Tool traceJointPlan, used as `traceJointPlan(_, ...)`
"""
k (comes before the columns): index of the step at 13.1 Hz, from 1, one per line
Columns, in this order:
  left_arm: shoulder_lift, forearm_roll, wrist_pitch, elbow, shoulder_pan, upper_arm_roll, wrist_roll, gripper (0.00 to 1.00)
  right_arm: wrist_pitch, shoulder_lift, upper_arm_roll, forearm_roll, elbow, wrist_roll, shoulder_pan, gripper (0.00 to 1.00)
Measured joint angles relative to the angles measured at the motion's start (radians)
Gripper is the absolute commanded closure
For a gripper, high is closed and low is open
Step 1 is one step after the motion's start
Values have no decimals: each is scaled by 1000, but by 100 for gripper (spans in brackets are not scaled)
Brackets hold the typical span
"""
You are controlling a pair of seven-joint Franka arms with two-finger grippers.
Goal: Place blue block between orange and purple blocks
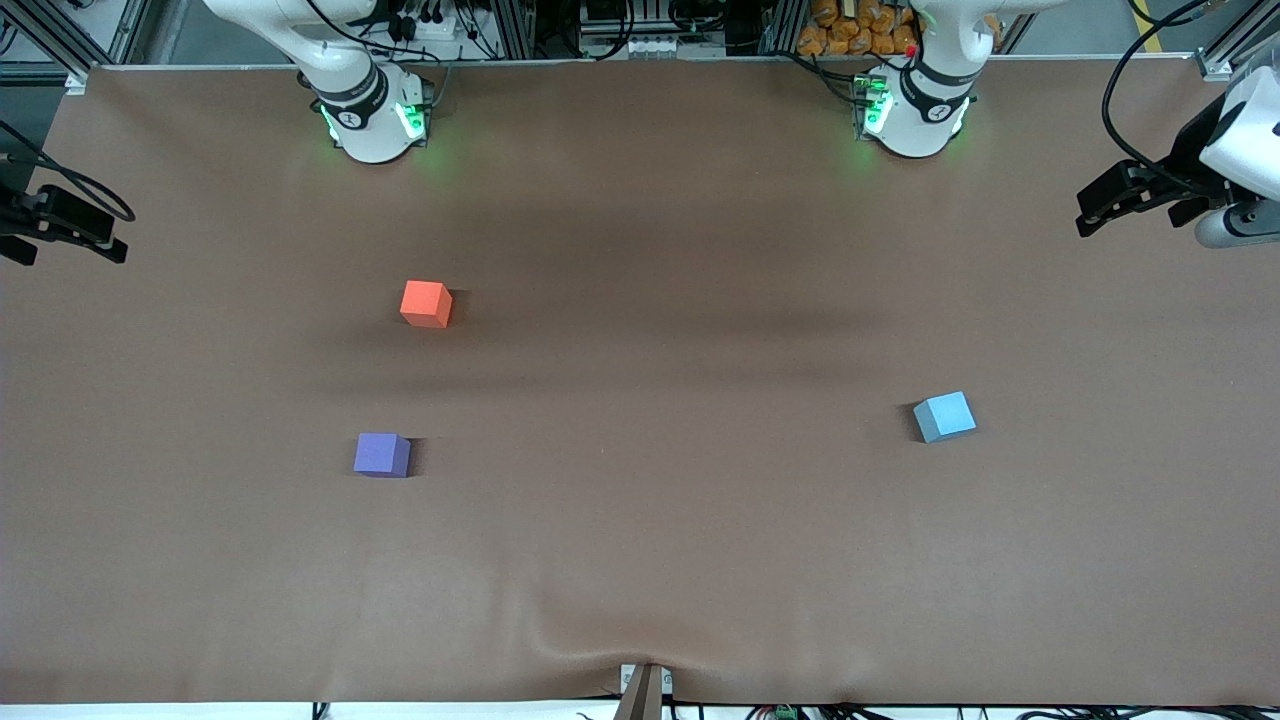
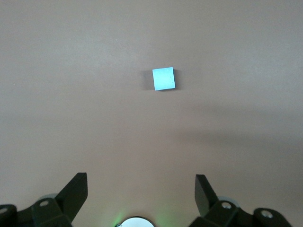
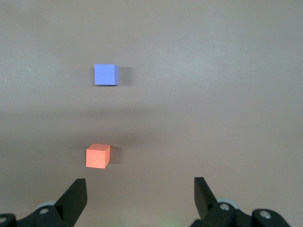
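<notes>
The light blue block [image 1: 944, 416] sits on the brown table toward the left arm's end; it also shows in the left wrist view [image 2: 164, 78]. The orange block [image 1: 426, 303] and the purple block [image 1: 382, 454] sit apart toward the right arm's end, the purple one nearer to the front camera. Both show in the right wrist view, orange [image 3: 97, 156] and purple [image 3: 105, 74]. My left gripper [image 2: 141, 183] is open and empty, high above the table. My right gripper [image 3: 140, 185] is open and empty, high above the table near the orange block.
The brown mat [image 1: 660, 520] covers the whole table and has a wrinkle at its near edge [image 1: 600, 640]. The two arm bases [image 1: 372, 118] [image 1: 915, 112] stand along the table edge farthest from the front camera.
</notes>
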Motion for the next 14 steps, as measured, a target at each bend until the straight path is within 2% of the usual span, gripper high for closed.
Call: traceJointPlan(14, 8, 0, 1, 1, 0, 0, 1, 0, 19, 1, 1, 0, 0, -2, 29, 0)
